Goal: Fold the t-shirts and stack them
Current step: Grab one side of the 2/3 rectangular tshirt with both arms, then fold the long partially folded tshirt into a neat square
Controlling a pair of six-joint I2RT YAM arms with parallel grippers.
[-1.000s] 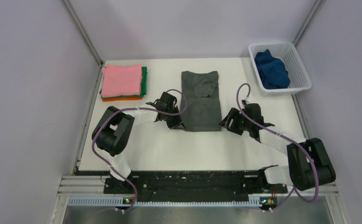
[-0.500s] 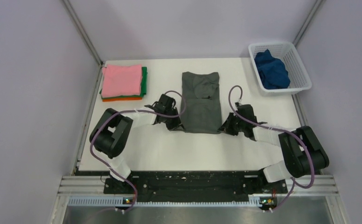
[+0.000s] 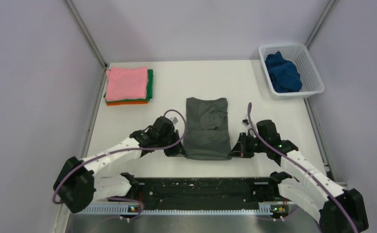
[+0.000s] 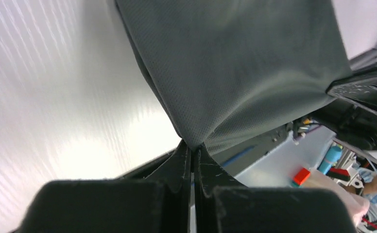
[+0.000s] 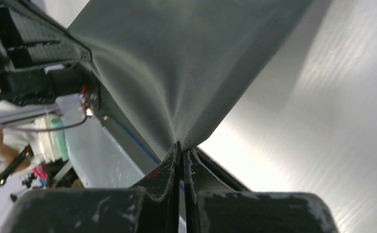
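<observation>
Top view: the dark grey t-shirt (image 3: 206,127) lies in the middle of the counter (image 3: 274,116), folded to a narrow rectangle. Its long axis runs 12 to 6 o'clock and its near hem is close to the counter's 6 o'clock edge. Creases show across the upper half.

Left end effector (image 3: 182,153) is at the shirt's 7 o'clock corner. In the left wrist view the left end effector (image 4: 192,150) has its fingers pressed together, clenched on a peak of the grey cloth (image 4: 235,68).

Right end effector (image 3: 232,153) is at the 5 o'clock corner. In the right wrist view it (image 5: 180,148) is likewise clenched, with a pinch of the same shirt (image 5: 186,63) between the fingertips. The cloth fans out taut from each pinch point. The near hem is off the counter.

At 10 o'clock from the shirt, well apart, is a folded stack: pink t-shirt (image 3: 127,83) on top, the green t-shirt (image 3: 150,85) edge showing at its right, the orange t-shirt (image 3: 128,102) edge at the bottom.

At 2 o'clock, at the far right corner, the white mesh basket (image 3: 314,74) holds the dark blue t-shirt (image 3: 282,72), crumpled.
</observation>
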